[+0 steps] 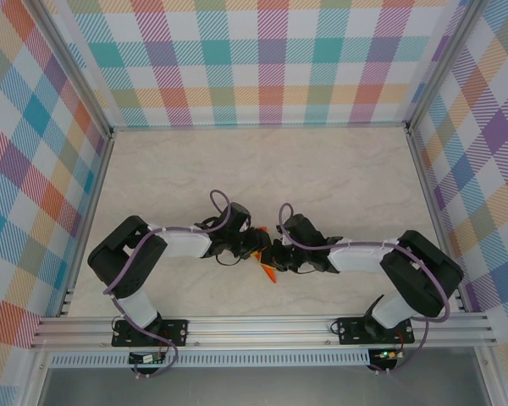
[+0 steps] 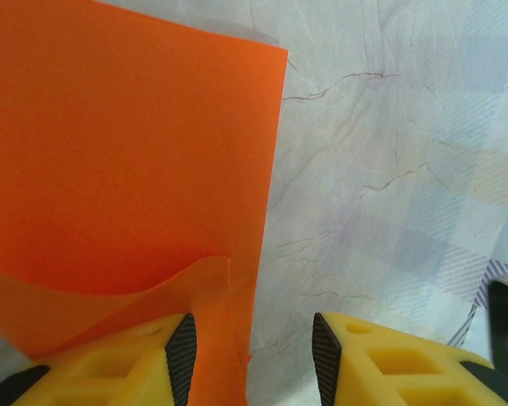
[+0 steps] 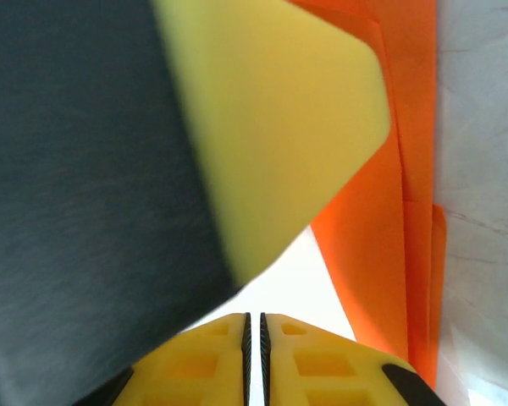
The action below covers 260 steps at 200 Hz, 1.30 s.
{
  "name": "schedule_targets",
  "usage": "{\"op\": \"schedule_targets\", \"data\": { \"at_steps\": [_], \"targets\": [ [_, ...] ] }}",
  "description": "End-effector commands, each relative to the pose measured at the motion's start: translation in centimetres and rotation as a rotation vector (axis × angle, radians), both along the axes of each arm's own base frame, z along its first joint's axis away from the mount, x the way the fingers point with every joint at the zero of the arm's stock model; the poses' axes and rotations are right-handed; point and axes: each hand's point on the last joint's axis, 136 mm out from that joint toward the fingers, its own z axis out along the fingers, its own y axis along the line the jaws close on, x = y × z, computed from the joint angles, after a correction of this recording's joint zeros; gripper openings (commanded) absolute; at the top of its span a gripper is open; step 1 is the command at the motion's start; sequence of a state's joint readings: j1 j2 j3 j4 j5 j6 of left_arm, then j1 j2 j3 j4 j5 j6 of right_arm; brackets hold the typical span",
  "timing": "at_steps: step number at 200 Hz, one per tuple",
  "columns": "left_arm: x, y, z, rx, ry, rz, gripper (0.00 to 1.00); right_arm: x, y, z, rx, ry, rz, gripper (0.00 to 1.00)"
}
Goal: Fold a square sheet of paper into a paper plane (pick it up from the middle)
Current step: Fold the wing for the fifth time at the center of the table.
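A pale, marble-patterned tabletop (image 1: 322,169) is enclosed along its far, left and right edges by walls (image 1: 271,59) printed in pastel plaid of teal, orange, purple and yellow. Silver aluminium rails (image 1: 262,328) run along its near edge. The light is bright and even.

- Jaws of the right gripper (image 3: 254,326) closed together, nothing between them.
- Orange paper plane (image 3: 372,254) ahead, right of the pincer.
- A blurred yellow finger (image 3: 271,127) ahead-left, overlapping the paper.

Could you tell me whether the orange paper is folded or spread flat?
Folded: the paper plane shows a flap curling over its face in the left wrist view, and stacked edges in the right wrist view.
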<state>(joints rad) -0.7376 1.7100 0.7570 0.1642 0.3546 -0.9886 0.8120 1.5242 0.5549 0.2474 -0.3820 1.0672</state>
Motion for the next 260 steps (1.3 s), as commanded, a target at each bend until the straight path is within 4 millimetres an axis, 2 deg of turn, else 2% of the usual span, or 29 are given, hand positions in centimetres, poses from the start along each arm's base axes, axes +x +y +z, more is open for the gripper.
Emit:
{"op": "schedule_targets", "data": {
  "at_steps": [1, 51, 103, 167, 204, 222, 260],
  "targets": [
    [-0.9, 1.7, -2.0, 0.089, 0.044, 0.03, 0.44, -0.4, 0.5, -0.8, 0.045, 0.047, -0.004, 0.14],
    [-1.0, 1.9, -2.1, 0.094, 0.045, 0.03, 0.44, -1.2, 0.2, -2.9, 0.049, 0.101, -0.016, 0.13],
    [-0.9, 1.9, -2.1, 0.094, 0.047, 0.036, 0.44, -4.2, -2.2, -5.1, -0.02, 0.168, 0.022, 0.14],
    [-0.9, 2.0, -2.4, 0.096, 0.056, 0.052, 0.43, -6.3, -2.9, -4.7, -0.035, 0.187, 0.11, 0.16],
    [-0.9, 2.0, -2.6, 0.098, 0.062, 0.055, 0.43, -8.5, -4.6, -6.7, -0.139, 0.262, 0.15, 0.16],
    [-1.0, 2.1, -2.7, 0.101, 0.065, 0.058, 0.43, -9.4, -5.0, -6.9, -0.164, 0.268, 0.182, 0.16],
    [-0.9, 2.1, -2.7, 0.101, 0.064, 0.058, 0.43, -9.8, -5.9, -6.6, -0.191, 0.254, 0.188, 0.16]
  ]
}}
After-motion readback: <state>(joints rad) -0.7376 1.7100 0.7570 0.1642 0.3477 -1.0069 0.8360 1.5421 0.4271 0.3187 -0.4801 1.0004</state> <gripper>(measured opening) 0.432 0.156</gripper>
